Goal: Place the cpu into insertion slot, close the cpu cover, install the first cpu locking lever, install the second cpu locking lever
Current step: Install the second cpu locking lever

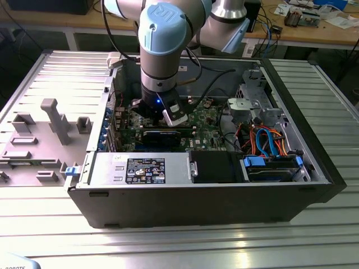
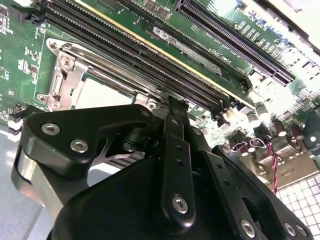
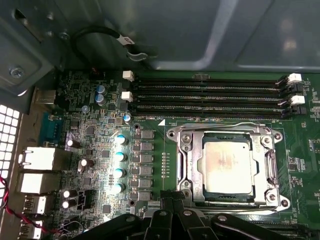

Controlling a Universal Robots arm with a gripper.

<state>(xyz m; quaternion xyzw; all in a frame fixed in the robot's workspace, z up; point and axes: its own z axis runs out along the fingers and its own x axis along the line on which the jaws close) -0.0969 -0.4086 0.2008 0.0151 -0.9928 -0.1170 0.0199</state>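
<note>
- A ribbed metal worktable (image 1: 314,224) of pale grey slats fills most of the exterior view, its grooves running across the frame.
- Soft glare lies on the slats along the lower edge of the frame, brightest at lower centre.
- At the left of the frame a grey fixture plate (image 1: 33,140) with raised blocks and an upright post rests on the slats.
- Across the top of the frame runs a wooden bench (image 1: 263,28) on white legs, its top light brown.
- At the upper right, the bench carries scattered papers and small electronic parts (image 1: 308,14).
- Below the bench top the space is dark and shadowed.
</note>
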